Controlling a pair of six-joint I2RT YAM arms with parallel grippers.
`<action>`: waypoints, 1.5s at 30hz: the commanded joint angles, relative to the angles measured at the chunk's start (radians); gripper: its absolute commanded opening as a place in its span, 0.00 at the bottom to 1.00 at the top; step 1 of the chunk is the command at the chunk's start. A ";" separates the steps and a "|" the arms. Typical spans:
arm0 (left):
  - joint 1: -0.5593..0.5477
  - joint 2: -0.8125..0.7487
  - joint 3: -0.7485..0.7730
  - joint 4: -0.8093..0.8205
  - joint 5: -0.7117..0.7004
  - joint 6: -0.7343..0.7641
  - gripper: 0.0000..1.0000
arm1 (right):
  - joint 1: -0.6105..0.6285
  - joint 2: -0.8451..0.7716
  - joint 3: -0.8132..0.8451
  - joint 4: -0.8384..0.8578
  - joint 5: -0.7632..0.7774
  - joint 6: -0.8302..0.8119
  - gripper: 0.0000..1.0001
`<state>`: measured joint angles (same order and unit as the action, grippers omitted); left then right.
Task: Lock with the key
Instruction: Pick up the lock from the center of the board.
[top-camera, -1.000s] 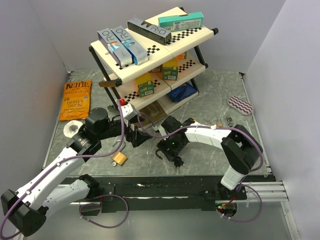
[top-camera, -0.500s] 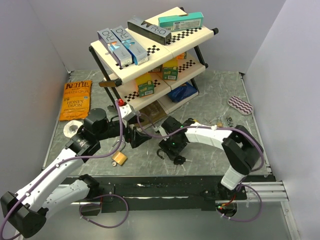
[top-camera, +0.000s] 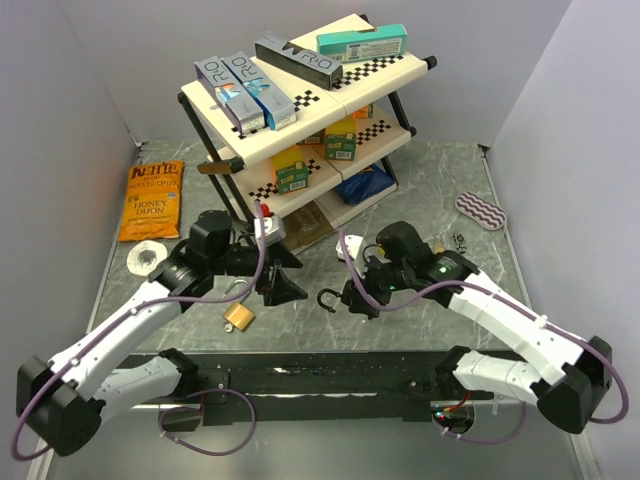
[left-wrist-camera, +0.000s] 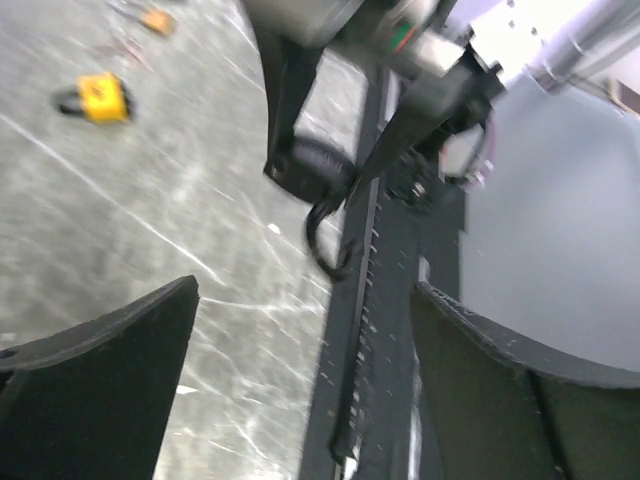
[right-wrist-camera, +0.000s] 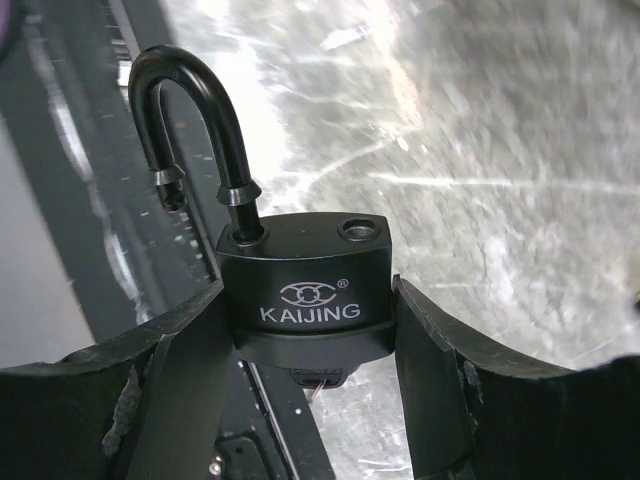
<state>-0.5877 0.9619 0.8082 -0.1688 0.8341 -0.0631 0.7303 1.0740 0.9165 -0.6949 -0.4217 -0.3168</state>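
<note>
Right gripper (right-wrist-camera: 305, 330) clamps black metal padlock (right-wrist-camera: 305, 270); left gripper (left-wrist-camera: 300, 330), agape at nine o'clock, should seat the open shackle (right-wrist-camera: 225, 130) squarely.

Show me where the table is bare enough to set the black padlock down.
Best: the bare table between the striped pad and the right arm. Also the back right corner, behind that pad. Crowded: the middle before the shelf rack, where both arms, the black padlock and a brass padlock meet.
</note>
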 joint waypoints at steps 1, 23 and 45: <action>-0.029 0.087 0.072 -0.047 0.132 0.051 0.89 | 0.009 -0.059 0.090 -0.028 -0.065 -0.099 0.00; -0.156 0.382 0.266 -0.078 0.086 0.071 0.33 | 0.075 -0.045 0.223 -0.060 0.149 -0.120 0.00; -0.121 0.224 0.227 0.095 0.189 0.052 0.01 | -0.114 -0.149 0.252 -0.152 -0.247 -0.059 1.00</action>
<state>-0.7101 1.2434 0.9848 -0.2012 0.9337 -0.0254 0.6567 0.9592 1.1202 -0.8318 -0.5407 -0.3920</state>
